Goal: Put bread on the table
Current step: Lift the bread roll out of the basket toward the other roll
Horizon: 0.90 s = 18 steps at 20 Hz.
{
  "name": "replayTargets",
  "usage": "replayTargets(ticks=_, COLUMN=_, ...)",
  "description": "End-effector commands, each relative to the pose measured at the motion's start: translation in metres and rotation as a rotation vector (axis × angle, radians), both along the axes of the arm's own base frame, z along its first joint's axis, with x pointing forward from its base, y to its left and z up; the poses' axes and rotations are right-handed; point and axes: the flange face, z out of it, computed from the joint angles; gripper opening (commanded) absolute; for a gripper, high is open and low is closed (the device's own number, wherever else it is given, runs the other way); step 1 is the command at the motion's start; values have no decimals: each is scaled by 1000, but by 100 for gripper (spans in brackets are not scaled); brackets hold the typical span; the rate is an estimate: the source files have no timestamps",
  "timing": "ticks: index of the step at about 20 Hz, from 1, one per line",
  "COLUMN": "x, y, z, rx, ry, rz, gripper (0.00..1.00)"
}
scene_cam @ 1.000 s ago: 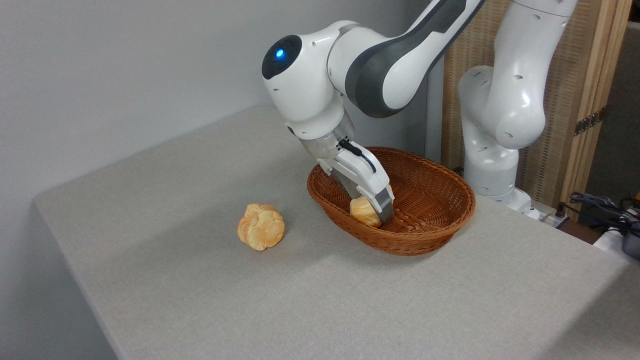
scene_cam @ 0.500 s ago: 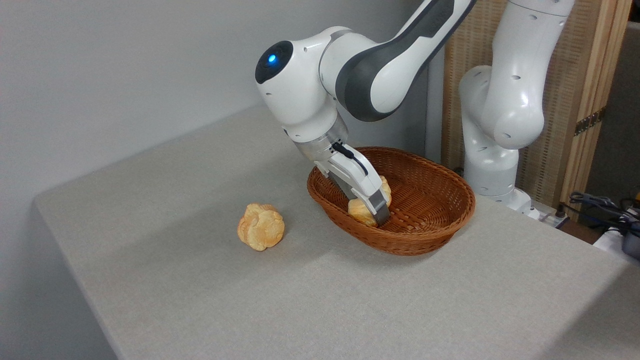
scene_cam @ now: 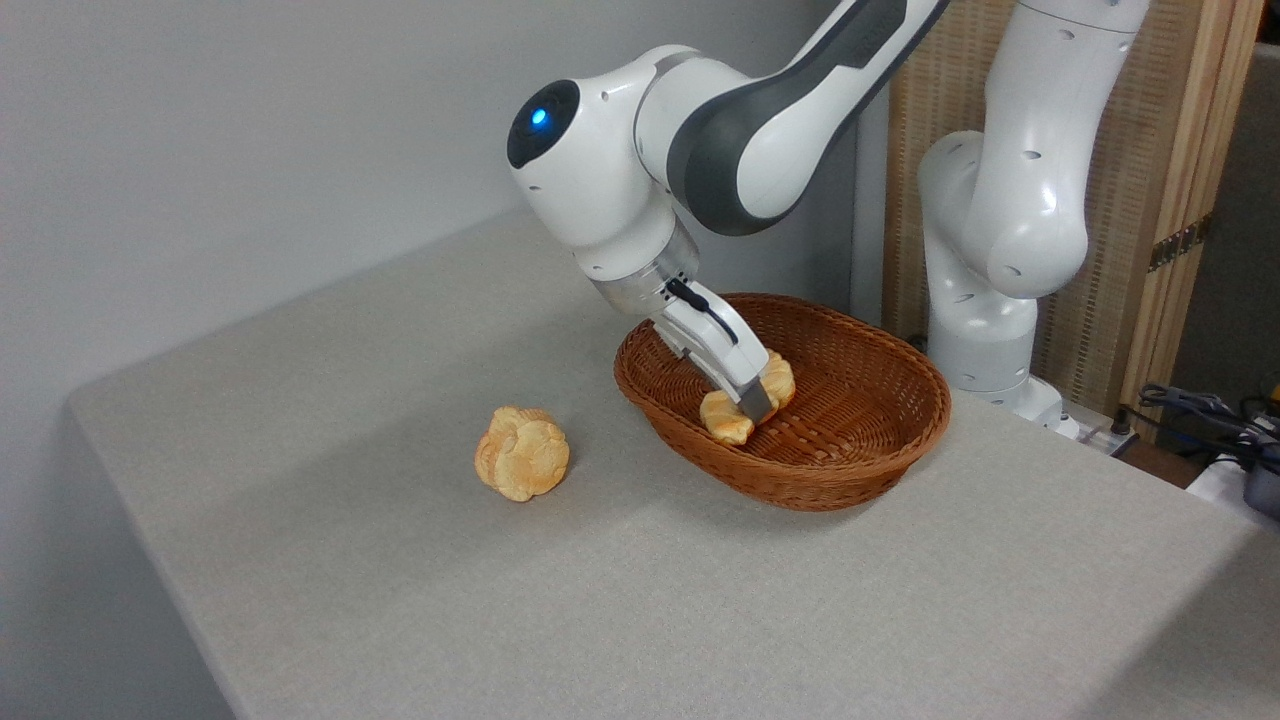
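The oval golden-tan roll with a pale ridged top (scene_cam: 728, 417) sits inside the brown oval wicker basket (scene_cam: 860, 470), toward the basket's left end, tilted with one tip low at the left and the other end showing past the arm's finger. The end effector (scene_cam: 752, 400) is closed around the middle of this roll, its white and grey finger crossing in front of the bread; whether the roll touches the basket floor cannot be told. The round, knobbly, flower-like golden roll (scene_cam: 521, 466) lies on the light grey-beige, cloth-textured table (scene_cam: 420, 580), well to the left of the basket and apart from it. The white and dark grey robot arm (scene_cam: 700, 140) reaches down into the basket from above and to its left.
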Motion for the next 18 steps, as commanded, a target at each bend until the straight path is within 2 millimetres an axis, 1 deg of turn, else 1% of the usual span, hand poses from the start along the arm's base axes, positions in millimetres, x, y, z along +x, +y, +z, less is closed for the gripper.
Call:
replayTargets(ticks=1, x=-4, y=4, z=32, rx=-9, ry=44, rz=-51, gripper=23)
replayTargets(ticks=2, x=-3, y=4, z=43, rx=-19, ry=45, rz=-51, gripper=24)
replayTargets(ticks=4, x=4, y=3, z=70, rx=-38, ry=20, rz=-44, gripper=26)
replayTargets(ticks=6, x=19, y=2, z=98, rx=-75, ry=-52, rz=-24, gripper=29)
replayTargets(ticks=8, x=37, y=3, z=118, rx=-96, ry=-145, rz=-14, gripper=30)
replayTargets(ticks=9, x=48, y=2, z=122, rx=-100, ry=-196, rz=-13, gripper=30)
replayTargets(ticks=10, x=64, y=0, z=120, rx=-100, ry=-266, rz=-8, gripper=30)
replayTargets(ticks=11, x=75, y=1, z=118, rx=-99, ry=-312, rz=5, gripper=30)
replayTargets(ticks=13, x=91, y=-1, z=117, rx=-96, ry=-369, rz=8, gripper=35)
replayTargets(ticks=14, x=102, y=-2, z=110, rx=-87, ry=-395, rz=10, gripper=42)
replayTargets(ticks=15, x=109, y=0, z=101, rx=-79, ry=-401, rz=13, gripper=55)
replayTargets(ticks=16, x=116, y=-2, z=88, rx=-63, ry=-394, rz=12, gripper=85)
replayTargets(ticks=17, x=125, y=-4, z=74, rx=-45, ry=-404, rz=14, gripper=100)
replayTargets(ticks=18, x=129, y=-5, z=70, rx=-39, ry=-417, rz=13, gripper=100)
